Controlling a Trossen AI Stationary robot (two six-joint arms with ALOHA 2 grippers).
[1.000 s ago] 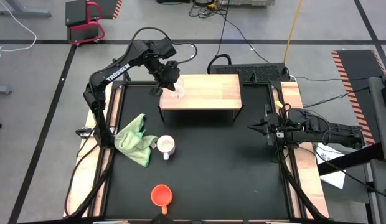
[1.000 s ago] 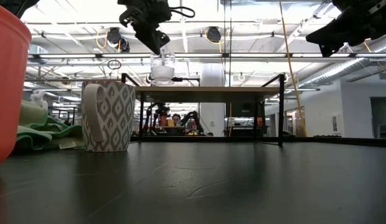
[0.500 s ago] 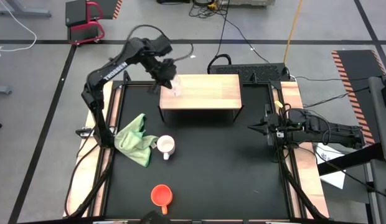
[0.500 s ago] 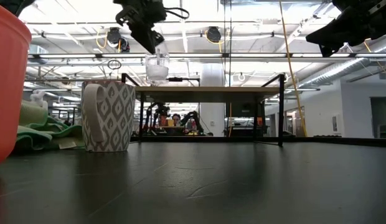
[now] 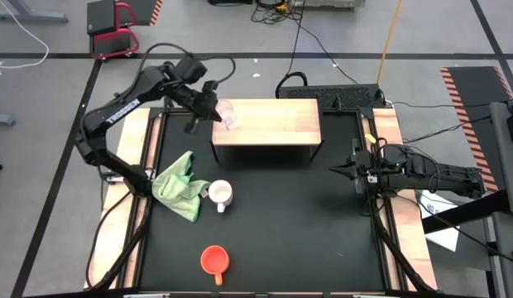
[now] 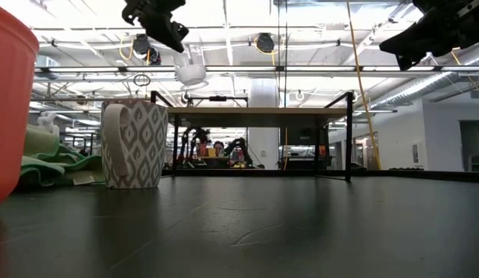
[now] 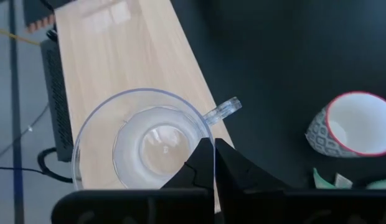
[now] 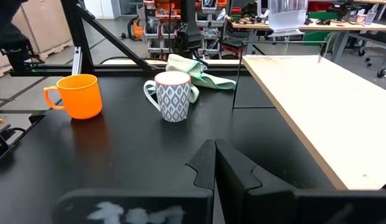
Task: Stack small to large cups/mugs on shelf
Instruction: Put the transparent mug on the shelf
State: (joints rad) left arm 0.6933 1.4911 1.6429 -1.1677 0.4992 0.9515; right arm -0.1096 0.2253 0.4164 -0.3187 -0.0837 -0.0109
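Observation:
My left gripper point(image 5: 210, 110) is shut on the small clear glass cup point(image 5: 227, 116), which hangs tilted above the left end of the shelf point(image 5: 269, 122). The low view shows the cup point(image 6: 190, 71) clear of the wooden shelf top point(image 6: 259, 113). The white patterned mug point(image 5: 220, 194) stands upright on the black table, in front of the shelf's left end. Close to the near edge stands the orange mug point(image 5: 213, 260). At the table's right side my right gripper point(image 5: 335, 171) hovers shut, with nothing in it. My left gripper pinches the glass cup's rim point(image 7: 204, 135) between its two fingers, right beside the small handle point(image 7: 223, 110). The fingers slant down from the table's far left. The cup hangs clear of the shelf, tilted, its mouth turned toward the gripper.
A green cloth point(image 5: 180, 184) lies crumpled left of the white mug. The shelf stands on thin black legs point(image 6: 349, 137) at the table's far middle. Light wooden strips run along the table's left and right sides.
My left gripper has gone toward the table's left edge and a little up, still shut on the glass cup. The cup has come along from just over the shelf's top, has risen clear of it and has tipped over more.

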